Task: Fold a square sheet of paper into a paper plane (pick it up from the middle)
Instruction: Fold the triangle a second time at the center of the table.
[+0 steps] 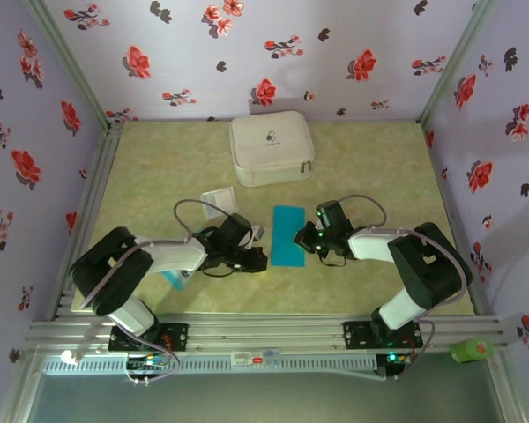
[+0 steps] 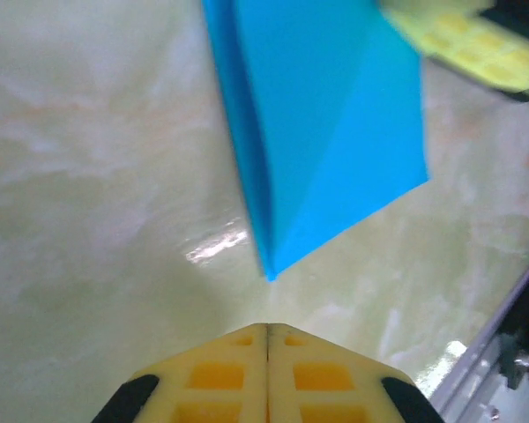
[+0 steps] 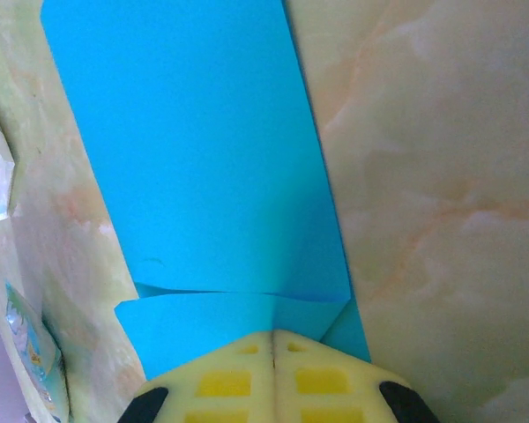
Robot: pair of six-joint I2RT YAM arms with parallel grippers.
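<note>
Top external shows us the blue sheet of paper [image 1: 288, 234], folded narrow on the counter [image 1: 150, 176], a white case [image 1: 271, 148] at its 12 o'clock. Right wrist adds a creased flap under our closed right claw [image 3: 273, 335]; left wrist finds our left claw [image 2: 266, 328] closed, just short of a corner.
</note>
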